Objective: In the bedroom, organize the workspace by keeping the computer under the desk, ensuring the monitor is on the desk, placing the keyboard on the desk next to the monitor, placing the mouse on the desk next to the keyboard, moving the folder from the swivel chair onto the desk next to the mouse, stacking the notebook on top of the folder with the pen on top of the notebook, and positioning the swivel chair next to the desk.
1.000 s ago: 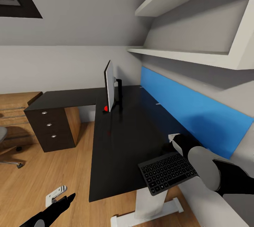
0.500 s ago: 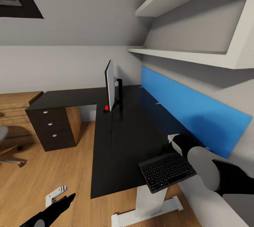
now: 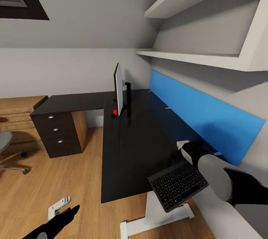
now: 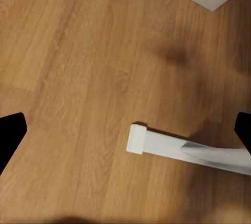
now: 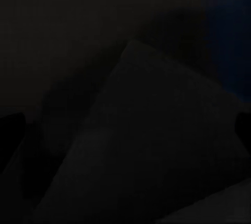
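Black tabletop (image 3: 130,149) under sloped ceiling, monitor (image 3: 119,89) standing far back; keyboard (image 3: 178,186) overhanging near edge, right end effector (image 3: 185,149) beside it, open, not holding it; left end effector (image 3: 59,209) idle, open; likely to tip floorward.

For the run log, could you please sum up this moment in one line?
phase: keyboard released at desk edge | right gripper: open beside keyboard | left gripper: open over floor | monitor: on desk
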### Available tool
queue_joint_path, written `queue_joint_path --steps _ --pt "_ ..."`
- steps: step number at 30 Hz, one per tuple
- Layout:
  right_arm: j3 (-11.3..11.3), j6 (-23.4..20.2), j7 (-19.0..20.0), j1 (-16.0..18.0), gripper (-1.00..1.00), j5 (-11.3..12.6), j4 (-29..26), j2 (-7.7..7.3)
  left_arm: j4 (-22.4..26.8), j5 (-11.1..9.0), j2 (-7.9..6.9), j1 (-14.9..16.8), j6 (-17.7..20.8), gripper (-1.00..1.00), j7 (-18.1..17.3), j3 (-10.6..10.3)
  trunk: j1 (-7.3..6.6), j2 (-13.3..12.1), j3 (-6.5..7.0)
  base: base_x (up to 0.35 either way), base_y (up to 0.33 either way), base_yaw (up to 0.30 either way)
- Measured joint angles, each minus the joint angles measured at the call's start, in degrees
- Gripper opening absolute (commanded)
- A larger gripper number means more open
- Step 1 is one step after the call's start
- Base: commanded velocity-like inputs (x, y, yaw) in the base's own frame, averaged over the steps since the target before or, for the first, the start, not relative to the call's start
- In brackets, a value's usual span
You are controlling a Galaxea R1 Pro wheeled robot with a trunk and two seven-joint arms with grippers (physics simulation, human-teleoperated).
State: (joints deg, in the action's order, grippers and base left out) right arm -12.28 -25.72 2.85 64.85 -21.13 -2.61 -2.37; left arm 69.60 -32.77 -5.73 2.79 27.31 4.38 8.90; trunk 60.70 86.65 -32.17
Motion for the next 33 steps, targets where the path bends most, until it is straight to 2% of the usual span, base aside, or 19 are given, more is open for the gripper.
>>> queue_joint_path --steps 3,18,33 --pt "0.0 1.6 0.0 0.0 1.00 0.0 0.1 -0.01 -0.1 0.0 0.08 0.0 0.0 1.00 0.0 0.0 0.00 0.0 0.00 0.000 0.000 0.000" --pt "0.0 2.5 0.0 0.0 1.00 0.1 0.0 -0.01 -0.7 0.1 0.47 0.0 0.0 1.00 0.0 -0.7 0.00 0.0 0.00 0.000 0.000 0.000" --pt "-0.1 6.3 -0.1 0.0 1.00 0.1 -0.1 -0.01 -0.9 0.1 0.46 0.0 0.0 1.00 0.1 -1.2 0.00 0.0 0.00 0.000 0.000 0.000"
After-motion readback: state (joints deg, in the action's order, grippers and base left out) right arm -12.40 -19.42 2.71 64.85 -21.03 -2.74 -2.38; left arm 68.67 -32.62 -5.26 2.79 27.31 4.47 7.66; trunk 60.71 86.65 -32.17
